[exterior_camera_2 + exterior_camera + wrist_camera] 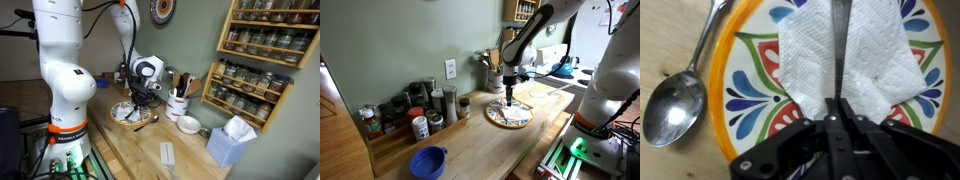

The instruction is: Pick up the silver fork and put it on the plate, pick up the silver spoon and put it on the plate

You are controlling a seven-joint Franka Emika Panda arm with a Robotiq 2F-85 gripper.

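Claw (838, 108) pinched narrow on the silver fork (840, 50), right over the plate (745, 95)! The fork runs across the white napkin (800, 55) lying there, though whether it has touched down I can't tell. So the first half looks nearly home: it only needs letting go. The silver spoon (675, 105) lies on the tabletop (660, 30), just left of the plate's rim in the wrist view, not yet picked up. That's the whole second half to come.

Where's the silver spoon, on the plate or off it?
Off: the spoon lies with its bowl on the wooden counter, beside the plate.
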